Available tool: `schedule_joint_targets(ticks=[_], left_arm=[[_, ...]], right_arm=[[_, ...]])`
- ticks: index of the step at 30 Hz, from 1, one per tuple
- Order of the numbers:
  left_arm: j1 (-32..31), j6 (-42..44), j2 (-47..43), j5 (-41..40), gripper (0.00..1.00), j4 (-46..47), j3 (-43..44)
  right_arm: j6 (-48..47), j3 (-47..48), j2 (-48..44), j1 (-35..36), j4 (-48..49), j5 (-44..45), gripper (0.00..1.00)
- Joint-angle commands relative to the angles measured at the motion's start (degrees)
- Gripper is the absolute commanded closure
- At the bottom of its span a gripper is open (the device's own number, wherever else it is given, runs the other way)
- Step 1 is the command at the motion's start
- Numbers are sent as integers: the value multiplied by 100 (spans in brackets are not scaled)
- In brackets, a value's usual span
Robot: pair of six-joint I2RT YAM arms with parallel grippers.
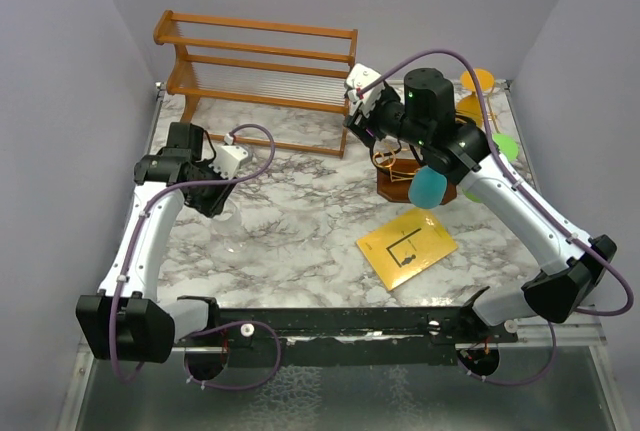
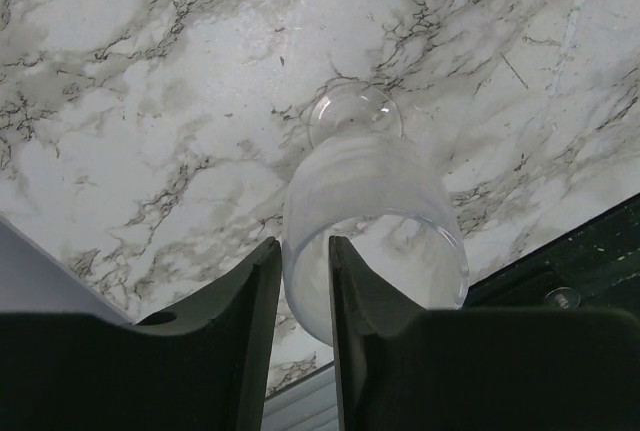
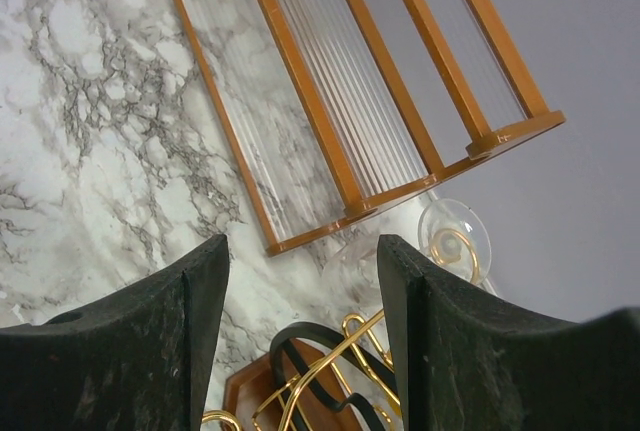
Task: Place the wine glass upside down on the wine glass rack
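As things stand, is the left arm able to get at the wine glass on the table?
Probably yes: the wine glass already has its rim between the left gripper's fingers.

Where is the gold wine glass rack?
Top view: the wine glass rack stands right of centre on the table, between the wooden shelf and the yellow card.

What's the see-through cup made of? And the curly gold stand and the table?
The wine glass looks like clear glass: the table shows through it. The wine glass rack looks like shiny gold metal wire on a dark wooden base. The table looks like marble, maybe only printed.
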Motion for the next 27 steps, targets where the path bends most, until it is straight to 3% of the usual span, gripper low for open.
schedule_joint_targets(ticks=[1,13,20,27], left_arm=[[-40,32,93,-36,74,125,38],[-425,120,495,-241,100,72,438],[-1109,173,876,-294,100,-207,1399],[-1311,261,1127,412,100,-237,2305]], right_arm=[[-58,-78,-192,29,176,109,39],[-89,-163,-236,32,175,210,39],[-56,-333,-417,17,303,350,38],[151,-720,-802,-111,661,304,38]])
